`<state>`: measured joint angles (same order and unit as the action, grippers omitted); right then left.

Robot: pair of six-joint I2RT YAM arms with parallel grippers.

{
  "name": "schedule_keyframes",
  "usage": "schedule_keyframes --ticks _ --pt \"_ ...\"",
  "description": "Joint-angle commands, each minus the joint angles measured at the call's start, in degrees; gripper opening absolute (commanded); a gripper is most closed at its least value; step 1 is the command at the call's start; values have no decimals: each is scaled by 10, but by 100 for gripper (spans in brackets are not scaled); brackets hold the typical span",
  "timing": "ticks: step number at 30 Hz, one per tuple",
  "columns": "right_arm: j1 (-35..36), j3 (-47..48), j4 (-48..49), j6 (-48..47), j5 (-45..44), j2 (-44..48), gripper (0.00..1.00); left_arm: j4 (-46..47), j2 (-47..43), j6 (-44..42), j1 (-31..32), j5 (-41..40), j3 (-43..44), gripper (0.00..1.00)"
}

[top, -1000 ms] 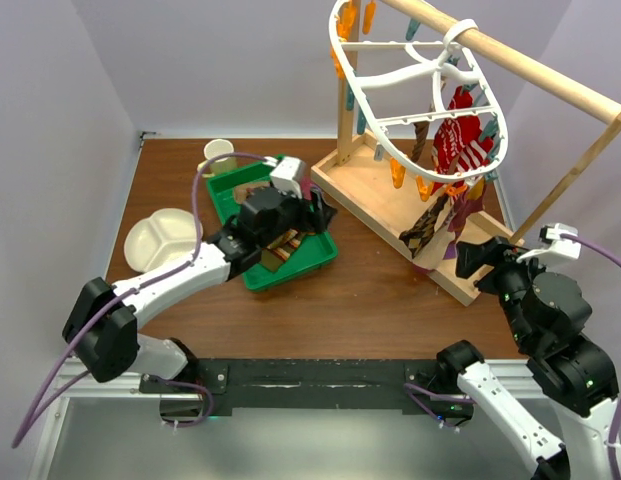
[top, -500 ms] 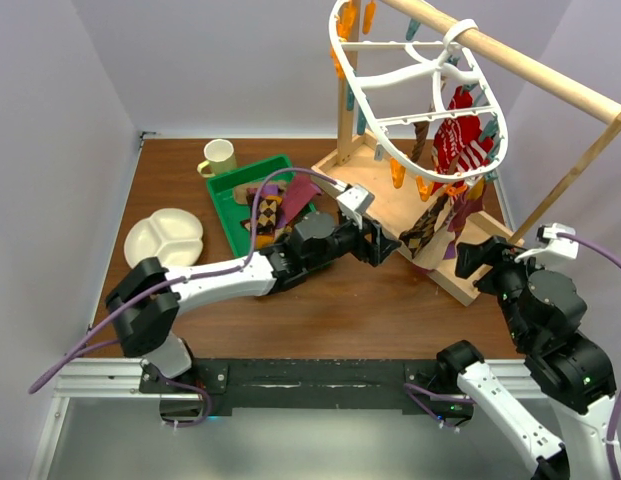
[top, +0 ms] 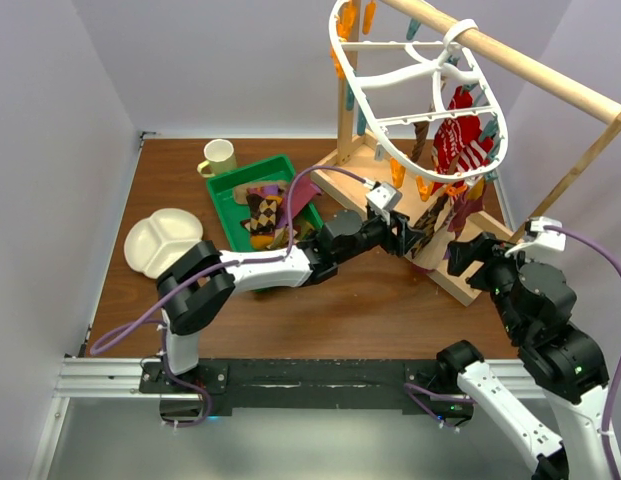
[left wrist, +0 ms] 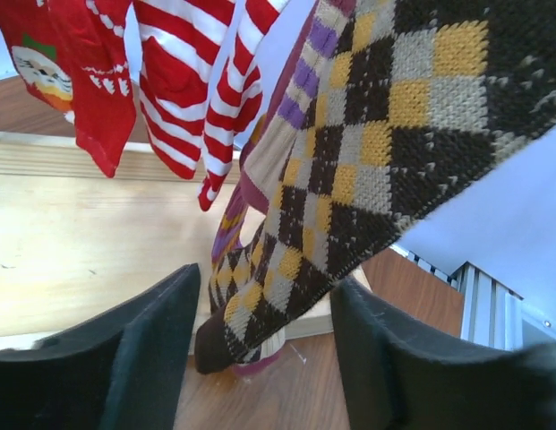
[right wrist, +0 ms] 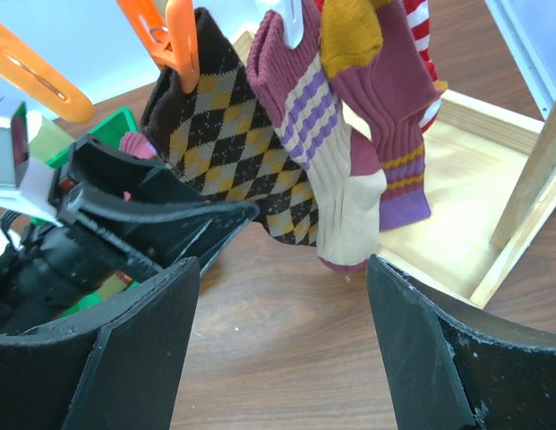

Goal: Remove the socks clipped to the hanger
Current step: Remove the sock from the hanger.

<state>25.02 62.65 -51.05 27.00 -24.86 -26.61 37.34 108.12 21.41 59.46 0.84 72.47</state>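
**Left gripper open around the toe of a hanging argyle sock**

Seen from the left wrist, the left gripper [left wrist: 264, 291] stands open. The toe of the brown and yellow argyle sock [left wrist: 385, 134] hangs down between its two fingers, with a gap on either side. The sock's long axis runs from the upper right of that frame down to the lower centre.

In the right wrist view an orange clip [right wrist: 179, 36] holds its cuff at upper left.

In the overhead view the white hanger [top: 410, 70] is at upper right. The left arm reaches across to the sock and is the nearer arm.

The right gripper [right wrist: 279, 264] is also open and empty. It waits near the socks.

At least six socks hang clipped:
- one argyle
- one brown
- two maroon
- one red and white striped
- one red

At least two more lie in the green tray [top: 252, 166], left of centre.
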Motion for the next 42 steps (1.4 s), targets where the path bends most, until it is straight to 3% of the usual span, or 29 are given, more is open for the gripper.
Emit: schedule_keyframes --ticks 1,6,7,8,14,19,22,32,38,42 --pt "-2 -4 29 -10 9 -11 79 71 3 -15 7 5 32 48" --pt "-1 0 30 -20 2 -15 79 54 -62 -8 6 56 14 36" --pt "-2 1 31 -22 0 -14 79 38 -75 -12 6 77 10 24" --pt "-1 3 31 -24 -3 -15 79 25 -86 -15 6 94 10 17" --pt "-2 10 40 -41 -1 -16 77 -24 -192 -30 2 188 -31 0" --pt "-1 19 46 -55 2 -20 72 -60 -249 -38 1 215 -50 0" --pt "-1 19 62 -70 51 -24 72 -61 -277 -33 -5 251 -64 0" --pt "-1 6 118 -57 171 -74 72 -17 -360 46 -108 354 -110 0" --pt "-2 0 154 -42 216 -105 71 8 -356 86 -157 367 -124 0" --pt "-2 -2 164 -35 214 -106 72 68 -324 156 -183 398 -134 0"
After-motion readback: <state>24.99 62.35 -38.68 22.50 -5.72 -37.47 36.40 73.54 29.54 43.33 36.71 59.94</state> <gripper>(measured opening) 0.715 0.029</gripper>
